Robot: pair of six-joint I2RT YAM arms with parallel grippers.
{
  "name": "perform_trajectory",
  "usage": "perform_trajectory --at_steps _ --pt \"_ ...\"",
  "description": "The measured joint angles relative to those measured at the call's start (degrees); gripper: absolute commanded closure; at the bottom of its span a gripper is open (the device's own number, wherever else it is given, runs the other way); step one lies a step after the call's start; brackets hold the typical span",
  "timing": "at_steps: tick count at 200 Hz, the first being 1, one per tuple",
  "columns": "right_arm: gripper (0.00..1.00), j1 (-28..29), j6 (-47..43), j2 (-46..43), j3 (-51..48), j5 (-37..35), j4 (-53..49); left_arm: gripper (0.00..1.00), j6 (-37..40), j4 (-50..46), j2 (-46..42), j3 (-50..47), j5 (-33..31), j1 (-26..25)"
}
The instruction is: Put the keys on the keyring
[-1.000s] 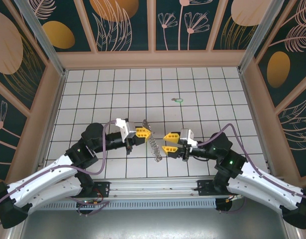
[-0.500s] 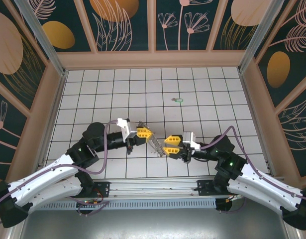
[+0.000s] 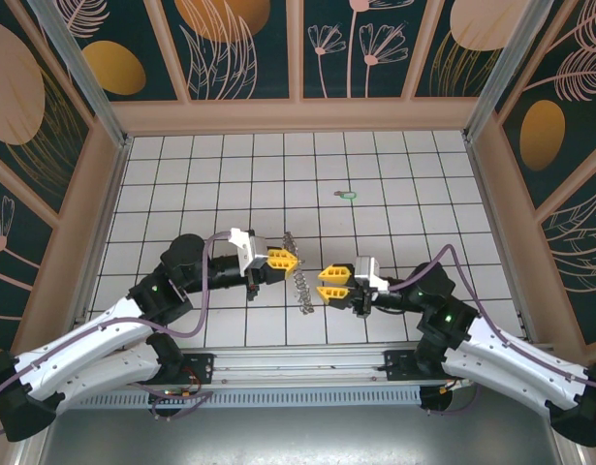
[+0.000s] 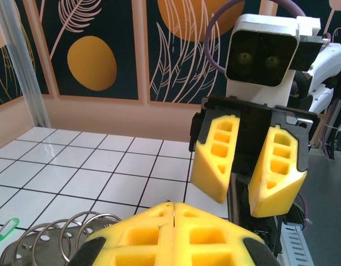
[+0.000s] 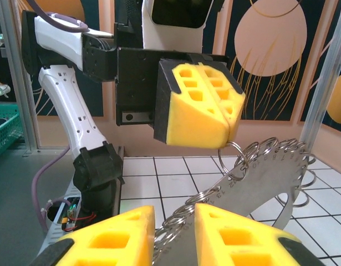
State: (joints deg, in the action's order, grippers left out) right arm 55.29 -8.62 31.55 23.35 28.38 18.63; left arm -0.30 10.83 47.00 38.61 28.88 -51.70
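Two grippers are at the keyring (image 3: pixel 298 281), and the key (image 3: pixel 347 194) hasn't been picked up yet.

- Left gripper (image 3: pixel 286 260): fingers pressed fully together, pinching one split ring partway along the keyring. From the right wrist view the keyring is a silvery plate with a row of split rings along one edge. It looks lifted off the table (image 3: pixel 230 174), hanging slantwise.
- Right gripper (image 3: pixel 327 283): fingers apart with a modest gap, short of the plate's lower end. The pads don't touch it.
- Key: small, pale green, lying flat on the tiles well beyond both grippers, toward the far wall.

My read on the step: you're getting the keyring held and steadied, before fetching the key.

Next, I'd say you keep the left pinch steady and either pin the lower end with the right or back it off to go for the key. The key is thin and flat on the tiles, so expect a fiddly pinch, then fine alignment onto one ring.

No brand, label or readable writing on the grippers, plate or walls, which carry plant patterns. Any marks by the plate's holes are too small to read.
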Motion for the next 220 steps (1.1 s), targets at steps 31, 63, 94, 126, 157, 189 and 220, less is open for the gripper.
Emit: perform_trajectory --at_steps 31,63,94,126,157,189,220 --pt "0.76 -0.9 0.0 1.9 0.0 0.0 1.6 1.0 0.0 -0.6 0.5 0.3 1.0 0.0" --pt "0.76 -1.6 0.0 4.0 0.0 0.1 3.5 1.0 0.0 -0.7 1.1 0.4 1.7 0.0" --pt "0.76 -2.0 0.0 5.7 0.0 0.3 5.5 1.0 0.0 -0.8 1.4 0.5 2.4 0.0" --pt "0.76 -2.6 0.0 6.6 0.0 0.7 7.0 1.0 0.0 -0.8 1.9 0.6 2.8 0.0" --pt "0.76 -3.8 0.7 7.3 0.0 1.6 9.0 1.0 0.0 -1.1 2.3 0.8 3.3 0.0" --pt "0.75 -5.1 1.7 8.4 0.0 2.0 9.9 1.0 0.0 -1.5 2.6 1.2 3.7 0.0" --pt "0.7 -5.1 1.9 9.0 0.0 2.9 9.9 1.0 0.0 -1.7 2.6 1.4 3.7 0.0"
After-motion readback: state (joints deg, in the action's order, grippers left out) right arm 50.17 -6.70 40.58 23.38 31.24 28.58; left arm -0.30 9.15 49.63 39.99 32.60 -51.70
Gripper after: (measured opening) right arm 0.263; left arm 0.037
